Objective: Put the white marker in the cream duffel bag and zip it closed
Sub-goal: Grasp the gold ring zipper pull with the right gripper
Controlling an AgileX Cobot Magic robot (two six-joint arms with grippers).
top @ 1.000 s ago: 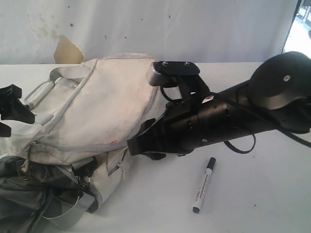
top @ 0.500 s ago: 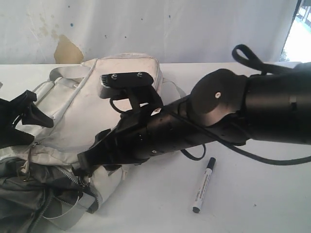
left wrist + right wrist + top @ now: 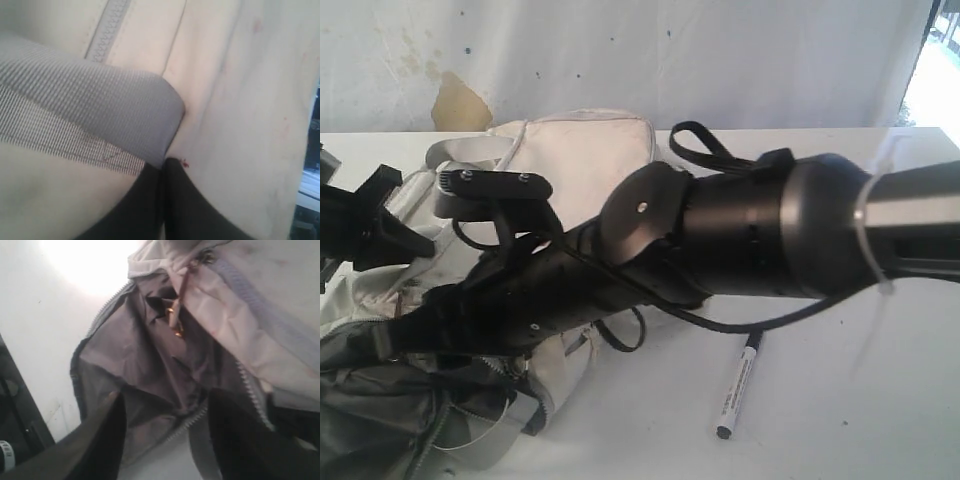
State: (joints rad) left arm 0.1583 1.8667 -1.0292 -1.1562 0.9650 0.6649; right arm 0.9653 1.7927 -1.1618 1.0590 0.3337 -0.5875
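One white marker (image 3: 736,392) lies near one cream duffel bag (image 3: 580,150).

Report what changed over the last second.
The right gripper swept left across the cream duffel bag to its open end, jaws apart. The left gripper snapped shut beside the grey strap; any grip is unclear. The white marker stayed put on the table.
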